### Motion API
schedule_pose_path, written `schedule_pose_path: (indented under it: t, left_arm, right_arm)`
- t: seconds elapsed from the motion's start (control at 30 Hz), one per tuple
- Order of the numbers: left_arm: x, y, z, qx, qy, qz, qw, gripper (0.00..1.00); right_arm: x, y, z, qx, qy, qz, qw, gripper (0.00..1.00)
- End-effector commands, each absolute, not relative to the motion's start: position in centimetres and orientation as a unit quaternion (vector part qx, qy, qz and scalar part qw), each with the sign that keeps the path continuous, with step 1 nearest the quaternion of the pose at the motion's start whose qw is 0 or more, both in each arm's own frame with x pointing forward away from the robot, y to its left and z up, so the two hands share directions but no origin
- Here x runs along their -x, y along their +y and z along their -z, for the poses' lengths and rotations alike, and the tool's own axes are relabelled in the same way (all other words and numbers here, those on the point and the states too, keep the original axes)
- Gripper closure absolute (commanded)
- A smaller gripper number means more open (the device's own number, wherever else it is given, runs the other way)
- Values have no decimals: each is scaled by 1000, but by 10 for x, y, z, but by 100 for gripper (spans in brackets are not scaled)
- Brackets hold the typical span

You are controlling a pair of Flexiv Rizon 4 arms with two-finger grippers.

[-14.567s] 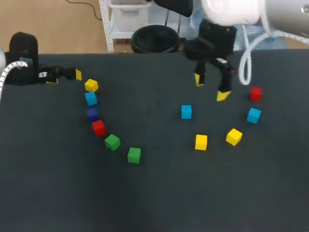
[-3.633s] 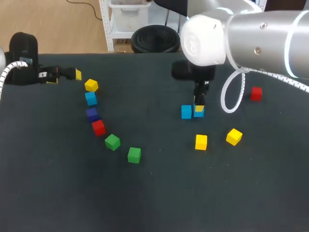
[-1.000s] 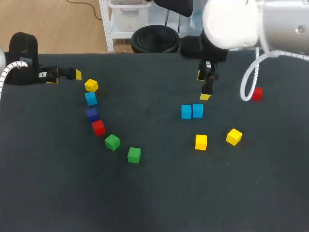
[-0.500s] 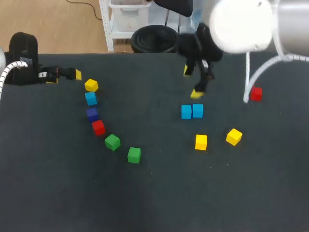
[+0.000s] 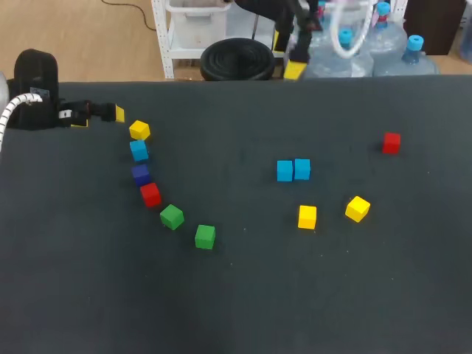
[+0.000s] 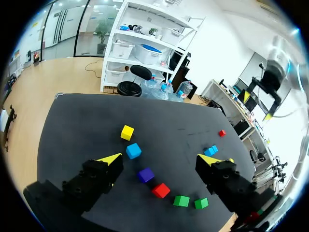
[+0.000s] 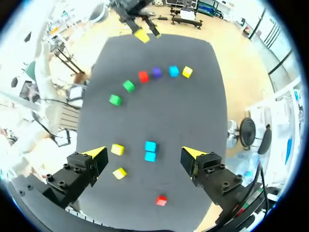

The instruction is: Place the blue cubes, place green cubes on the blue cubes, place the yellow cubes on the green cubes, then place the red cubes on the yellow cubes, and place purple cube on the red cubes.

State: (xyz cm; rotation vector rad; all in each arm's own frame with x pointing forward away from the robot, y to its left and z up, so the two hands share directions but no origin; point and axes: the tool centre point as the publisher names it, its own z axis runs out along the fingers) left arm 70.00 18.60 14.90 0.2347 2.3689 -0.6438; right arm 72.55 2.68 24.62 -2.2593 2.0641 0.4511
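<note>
Set side by side at frame ctr, seemingly touching, prob. as base layer: blue cubes (image 5: 285, 170). Hung top ctr, fingers apart & empty: right gripper (image 5: 287, 55). Sat upper left, fingers also apart, nr third blue cube (image 5: 139, 150): left gripper (image 5: 99, 116).

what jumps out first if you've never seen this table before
Bright cubes dot the black table: an arc of six cubes curves along the left side, from yellow at the far end to two green at the near end. Near the middle, two blue cubes sit side by side. The right gripper hangs open above the far edge.
</note>
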Motion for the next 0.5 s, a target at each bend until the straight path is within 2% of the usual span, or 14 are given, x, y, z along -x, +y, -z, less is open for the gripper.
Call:
schedule_pose_path:
  t: [0.03, 0.5]
  left_arm:
    - [-700, 186, -150, -89, 907, 245, 331, 0]
    - [-700, 186, -150, -89, 907, 245, 331, 0]
  right_arm:
    - [-722, 17, -254, 723, 657, -215, -11, 0]
    - [-716, 14, -250, 717, 653, -243, -8, 0]
